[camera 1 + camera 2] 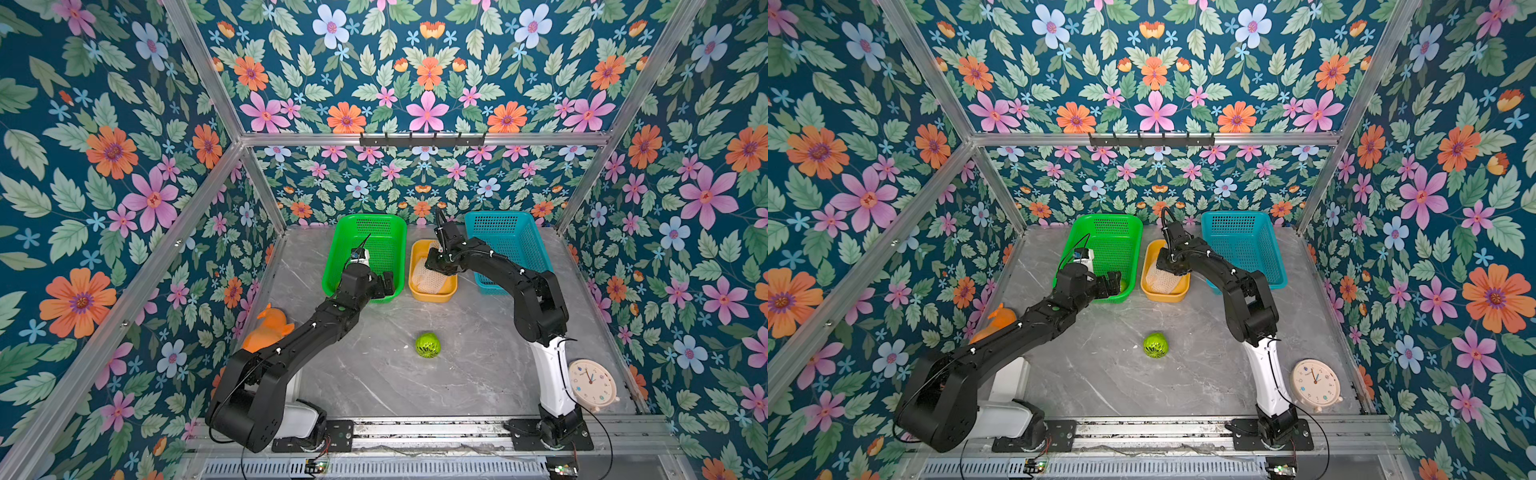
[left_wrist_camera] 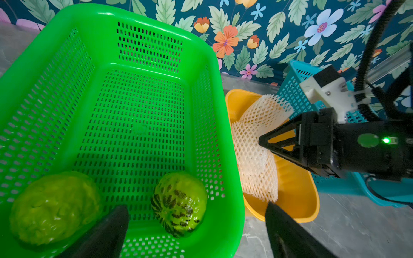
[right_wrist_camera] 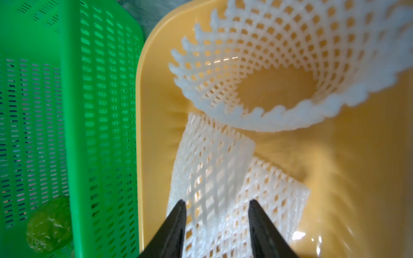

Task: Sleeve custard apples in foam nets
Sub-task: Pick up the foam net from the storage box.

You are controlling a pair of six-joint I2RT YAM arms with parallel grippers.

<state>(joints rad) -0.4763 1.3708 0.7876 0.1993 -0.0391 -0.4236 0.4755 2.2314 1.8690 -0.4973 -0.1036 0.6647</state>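
1. The left tool hangs over the near end of the green basket, its jaws spread wide and holding nothing.
2. Between its fingers sits a dark-patched custard apple. A plain green custard apple lies in the same basket, near it but apart.
3. A third custard apple lies alone and unsleeved on the marble worktop, well apart from the baskets.
4. The right tool reaches down into the yellow tub, which stands between the green basket and the blue basket.
5. Its jaws stand partway apart, straddling a flat foam net; whether they press it I cannot tell.
6. A second flat foam net lies partly under that one. A third foam net, opened into a ring, stands farther along in the tub.
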